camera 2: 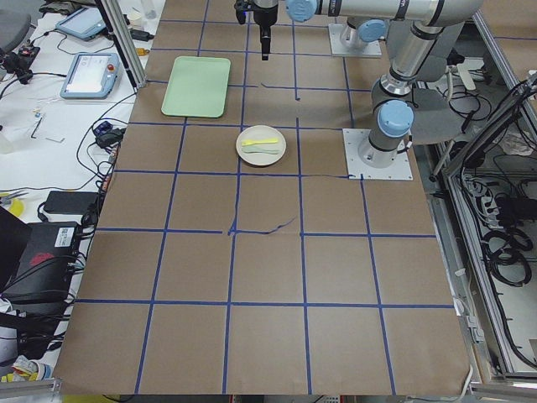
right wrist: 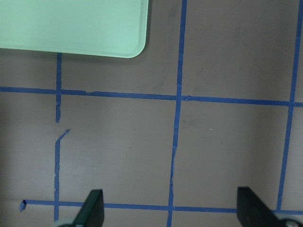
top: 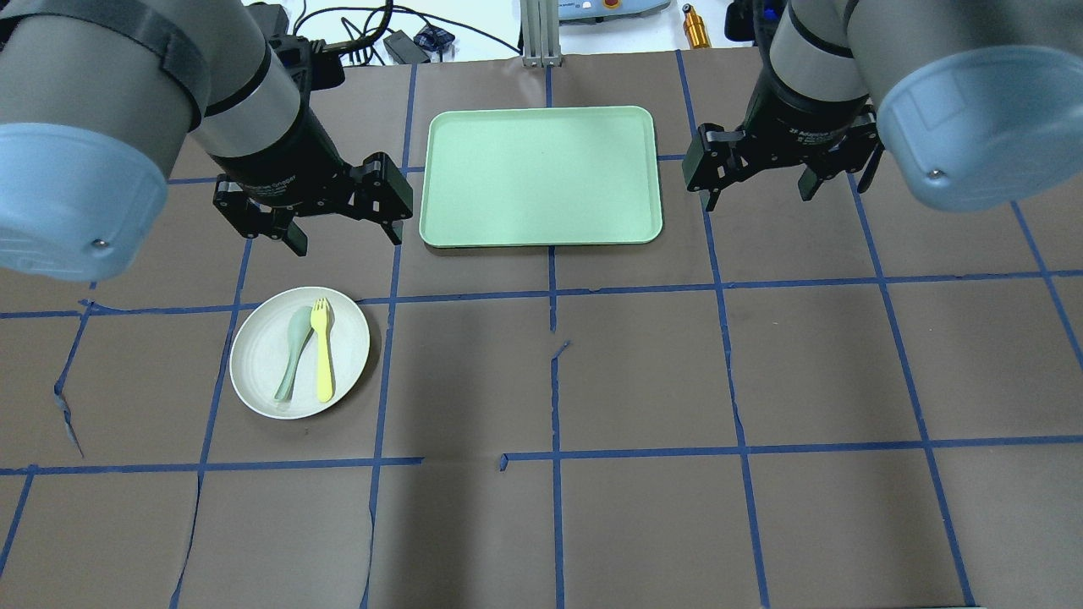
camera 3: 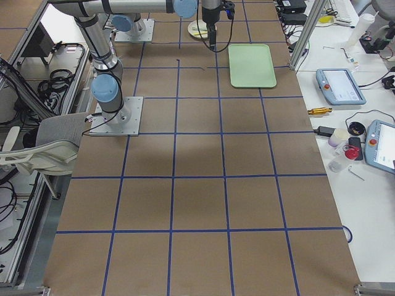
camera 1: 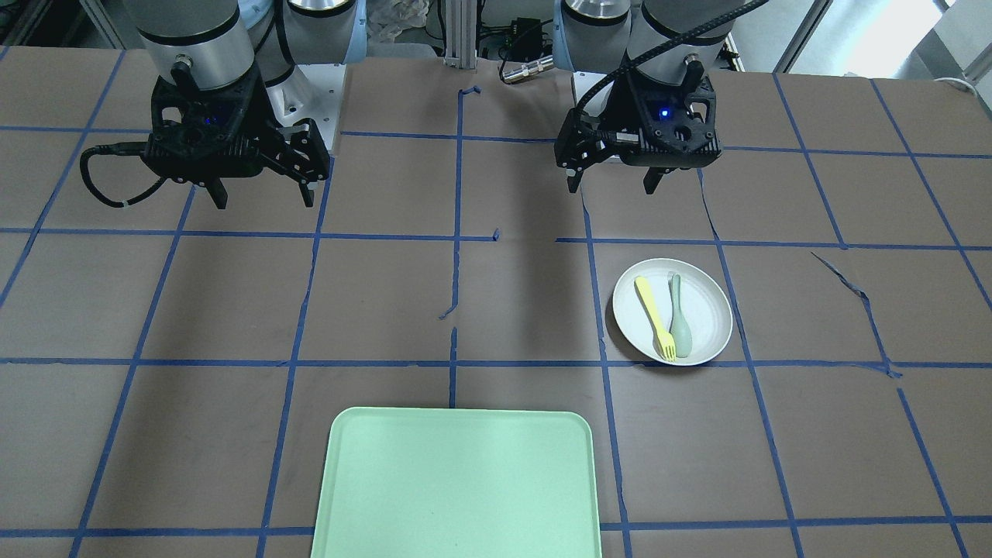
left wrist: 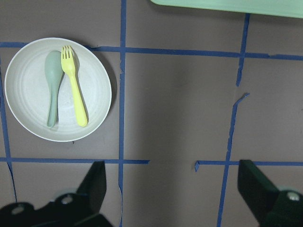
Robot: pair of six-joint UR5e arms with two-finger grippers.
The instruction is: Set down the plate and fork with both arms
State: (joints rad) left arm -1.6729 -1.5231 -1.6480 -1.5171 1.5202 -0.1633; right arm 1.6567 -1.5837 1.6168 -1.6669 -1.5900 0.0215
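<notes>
Overhead view: a line of small white print sits on the black collar above the right gripper (top: 759,195). It seems to begin "2F Adaptive"; the rest is not legible. A matching white line sits on the collar of the left gripper (top: 345,240), too skewed and dim to read.

Left side view: the pendant (camera 2: 88,74) on the bench has a lit screen, its content blurred. In the right side view the pendant (camera 3: 338,86) is likewise unreadable.

No other writing is legible.
</notes>
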